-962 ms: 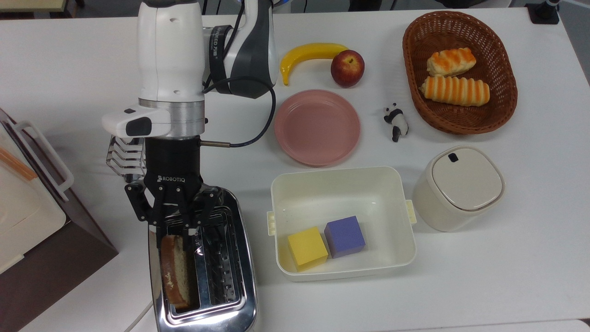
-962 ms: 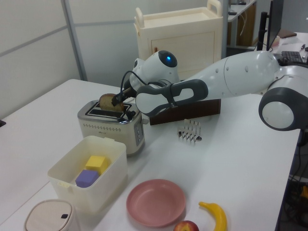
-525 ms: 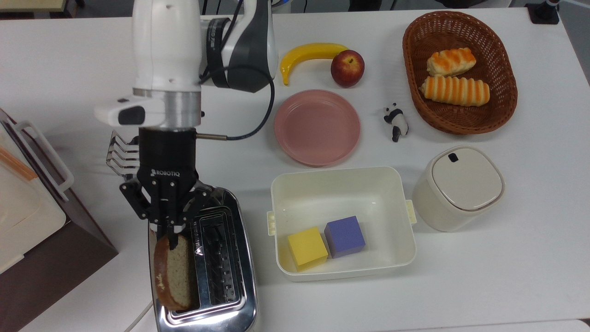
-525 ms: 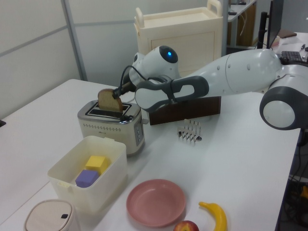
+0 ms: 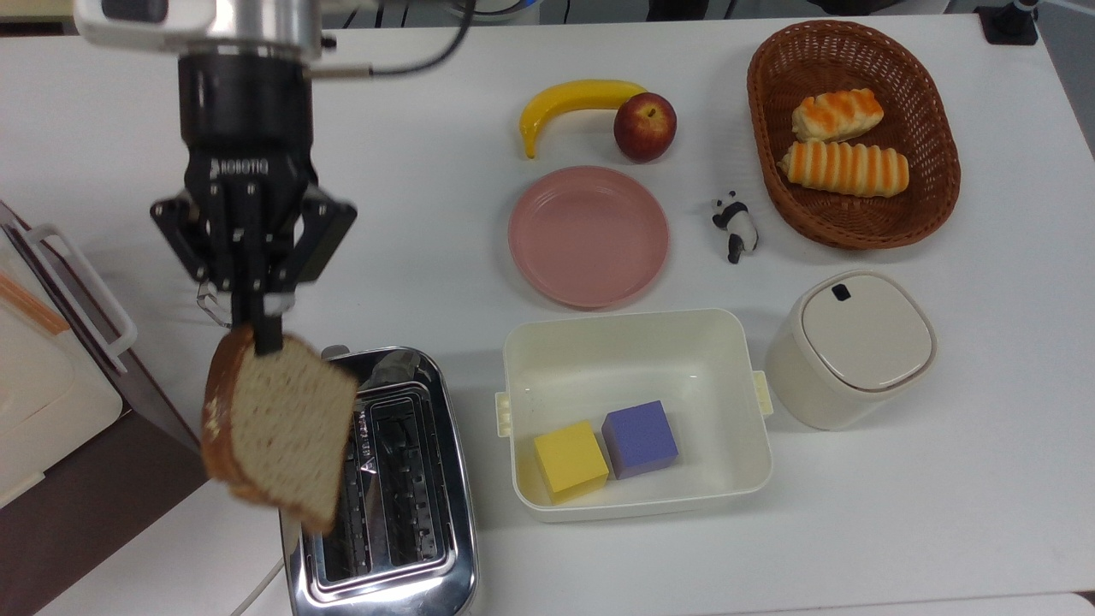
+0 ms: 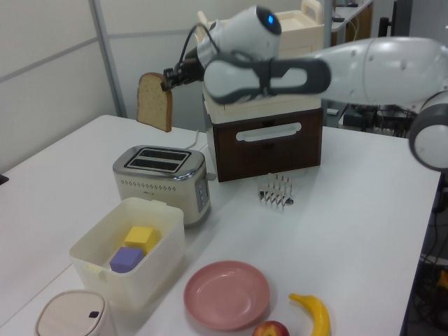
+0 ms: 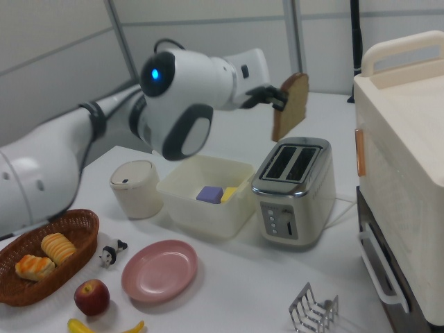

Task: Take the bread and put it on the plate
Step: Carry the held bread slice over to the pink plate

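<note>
The bread [image 5: 278, 428] [image 6: 155, 101] [image 7: 289, 105] is a brown slice with a dark crust, hanging upright in the air well above the toaster. My gripper [image 5: 259, 329] [image 6: 168, 82] [image 7: 279, 100] is shut on its side edge, near the top. The pink plate [image 5: 588, 235] [image 6: 227, 294] [image 7: 159, 270] lies bare on the white table, to the right of the gripper in the top view and some way from it.
A chrome toaster [image 5: 381, 488] stands under the bread. A cream tub [image 5: 633, 342] holds a yellow and a purple block. A wooden cabinet [image 6: 266, 133], a toast rack [image 6: 275, 190], a lidded bin [image 5: 851, 346], a bread basket [image 5: 851, 133], a banana, an apple and a panda figure are around.
The gripper has lifted the bread straight up out of the toaster slot. It now hangs high above the toaster, fully free of it.
</note>
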{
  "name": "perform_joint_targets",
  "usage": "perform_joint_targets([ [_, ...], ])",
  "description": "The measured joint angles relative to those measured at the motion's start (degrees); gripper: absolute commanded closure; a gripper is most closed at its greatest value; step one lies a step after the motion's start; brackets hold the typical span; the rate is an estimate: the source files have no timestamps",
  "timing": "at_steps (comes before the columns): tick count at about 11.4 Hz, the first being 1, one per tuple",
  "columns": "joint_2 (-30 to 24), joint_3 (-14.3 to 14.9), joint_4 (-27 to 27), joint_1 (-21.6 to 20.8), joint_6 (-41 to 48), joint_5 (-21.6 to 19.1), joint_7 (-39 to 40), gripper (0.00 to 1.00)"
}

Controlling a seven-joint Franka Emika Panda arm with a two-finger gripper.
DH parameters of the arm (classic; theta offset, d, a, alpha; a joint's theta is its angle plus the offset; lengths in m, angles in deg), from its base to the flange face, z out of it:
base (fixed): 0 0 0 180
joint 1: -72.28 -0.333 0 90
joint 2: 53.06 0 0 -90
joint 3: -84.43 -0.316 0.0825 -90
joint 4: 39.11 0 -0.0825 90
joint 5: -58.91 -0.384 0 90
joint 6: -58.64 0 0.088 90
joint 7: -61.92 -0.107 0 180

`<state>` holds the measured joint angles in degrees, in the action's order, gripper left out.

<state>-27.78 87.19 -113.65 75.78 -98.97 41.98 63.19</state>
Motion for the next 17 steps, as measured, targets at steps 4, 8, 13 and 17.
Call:
perform_joint_targets([
  [4,-8.89,0.16,-0.01,0.91,29.63,-0.40,-0.26,1.00],
  [8,-11.44,-0.16,-0.76,-0.11,49.65,2.23,-0.04,1.00],
  [13,-9.93,-0.68,-6.33,-8.74,58.10,4.10,-0.01,1.00],
  [17,-7.19,-0.72,-8.94,-12.69,61.18,4.11,-0.01,1.00],
])
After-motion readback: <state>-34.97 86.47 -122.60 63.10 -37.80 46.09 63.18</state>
